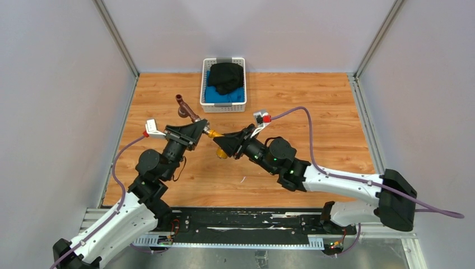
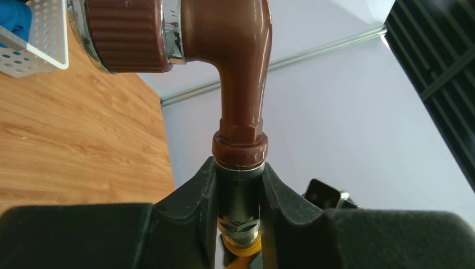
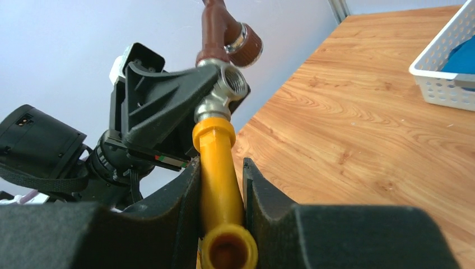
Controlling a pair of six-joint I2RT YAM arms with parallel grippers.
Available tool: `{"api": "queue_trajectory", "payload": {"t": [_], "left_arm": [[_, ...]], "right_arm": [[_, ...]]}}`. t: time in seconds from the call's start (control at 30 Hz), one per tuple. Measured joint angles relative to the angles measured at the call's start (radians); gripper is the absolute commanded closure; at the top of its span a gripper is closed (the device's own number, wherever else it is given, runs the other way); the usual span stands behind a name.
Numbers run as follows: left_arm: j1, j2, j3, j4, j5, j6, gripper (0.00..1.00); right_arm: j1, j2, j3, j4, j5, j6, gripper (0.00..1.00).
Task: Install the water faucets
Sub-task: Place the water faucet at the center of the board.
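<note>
From their bases at the near edge, the two arms reach inward and meet over the middle of the wooden tabletop (image 1: 313, 112), claw tip to claw tip. The right gripper (image 3: 221, 168) is pinching the brass-yellow faucet (image 3: 214, 137) across its body. Its two fingers (image 3: 263, 202) press against either side, and the open spout mouth points back toward the wrist camera. The far end of that faucet is joined to a grey metal fitting (image 3: 227, 89), which has a third, threaded port standing open to the side. The left gripper (image 2: 238, 174) is pressed together on that fitting, its fingers (image 2: 193, 196) squeezing the barrel just below the hex collar of the reddish-brown faucet (image 2: 238, 84). That faucet rises from the other end of the fitting, bends at an angle, and carries a ribbed knob (image 2: 129, 33) behind a silvery ring. From above, the three parts form one line held between the grippers. The yellow piece (image 1: 213, 134) sits by the right gripper (image 1: 219, 141), and the brown faucet (image 1: 187, 109) juts out beyond the left gripper (image 1: 200, 128) toward the back left. Further back, near the rear wall, a white basket (image 1: 224, 107) stands on the table, holding a black cloth (image 1: 227, 75) on top of a blue cloth (image 1: 215, 94).
</note>
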Motion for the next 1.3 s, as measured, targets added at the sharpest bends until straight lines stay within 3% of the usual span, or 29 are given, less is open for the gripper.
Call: {"api": "queue_trajectory", "payload": {"t": [0.1,0.27,0.4,0.6,0.9,1.3], "left_arm": [[-0.016,-0.018,0.000,-0.059,0.008,0.026,1.00],[-0.027,-0.019,0.013,-0.257,-0.007,0.131,1.00],[-0.053,0.129,0.076,-0.399,-0.012,0.213,1.00],[-0.168,0.361,0.102,-0.521,-0.095,0.251,1.00],[-0.180,0.523,0.063,-0.447,-0.161,0.095,1.00],[-0.186,0.846,0.436,-0.830,-0.254,-0.218,1.00]], "right_arm": [[-0.003,-0.085,0.000,-0.106,0.021,-0.062,1.00],[-0.101,-0.291,0.003,-0.403,0.289,-0.192,1.00],[-0.173,-0.370,-0.007,-0.636,0.410,-0.243,1.00],[-0.264,-0.436,-0.034,-0.911,0.468,-0.292,1.00],[-0.273,-0.484,-0.048,-1.017,0.483,-0.318,1.00],[-0.281,-0.543,-0.071,-1.060,0.479,-0.321,1.00]]}}
